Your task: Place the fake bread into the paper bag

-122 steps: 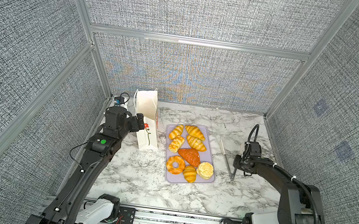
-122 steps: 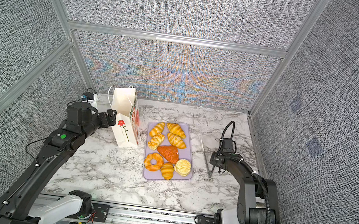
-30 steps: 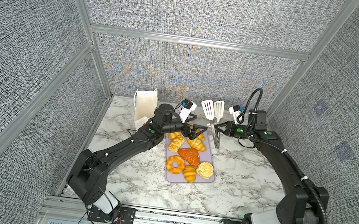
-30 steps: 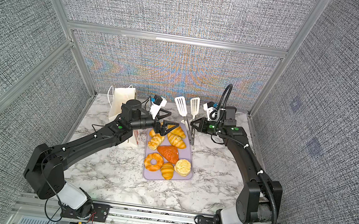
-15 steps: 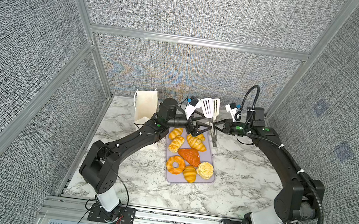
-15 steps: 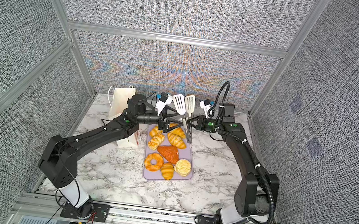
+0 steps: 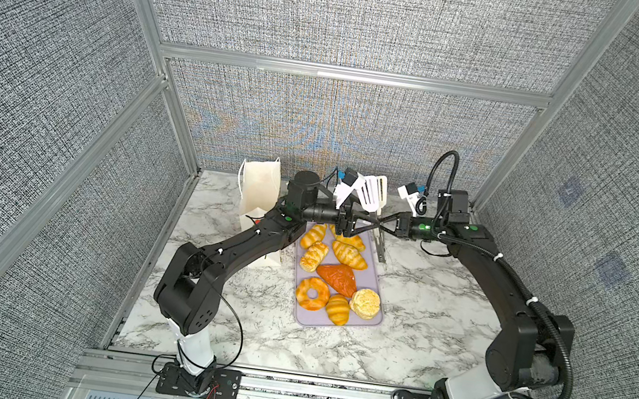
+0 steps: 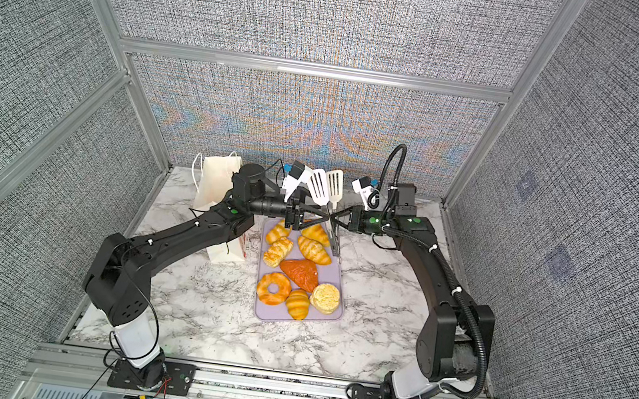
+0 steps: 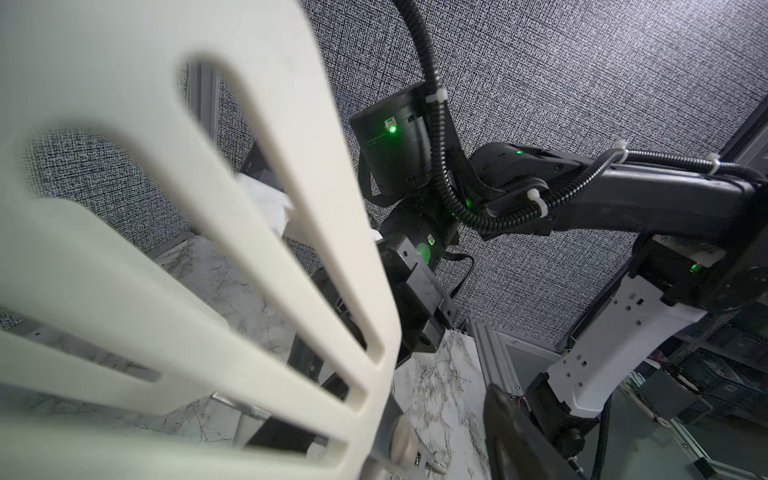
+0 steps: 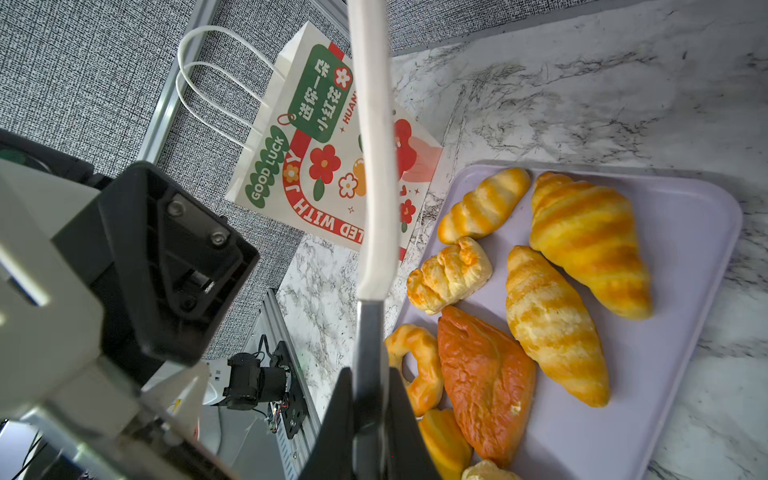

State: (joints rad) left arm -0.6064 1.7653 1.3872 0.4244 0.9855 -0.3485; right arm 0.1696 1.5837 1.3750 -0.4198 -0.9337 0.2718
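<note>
Several pieces of fake bread (image 7: 348,254) (image 8: 313,250) (image 10: 552,316) lie on a lilac tray (image 7: 335,325) (image 10: 685,291). The paper bag (image 7: 258,192) (image 8: 214,182) (image 10: 316,137) stands at the back left, partly behind my left arm. My right gripper (image 7: 382,228) (image 8: 333,220) (image 10: 370,376) is shut on the metal shaft of white-headed tongs (image 7: 371,192) (image 8: 325,186) (image 9: 208,249) (image 10: 374,145), held above the tray's far end. My left gripper (image 7: 372,225) (image 8: 323,218) meets it there. Its jaws straddle the tongs, and one finger (image 9: 515,440) still stands clear of the metal.
The right arm (image 9: 623,195) fills much of the left wrist view. Grey fabric walls and aluminium posts (image 7: 496,182) close the marble table (image 7: 418,327) on three sides. The bag stands close to the left wall.
My left gripper has swung from near the bag to the raised tongs, and its jaws have narrowed around them. My right gripper, which lifted the tongs off the table earlier, has edged left.
</note>
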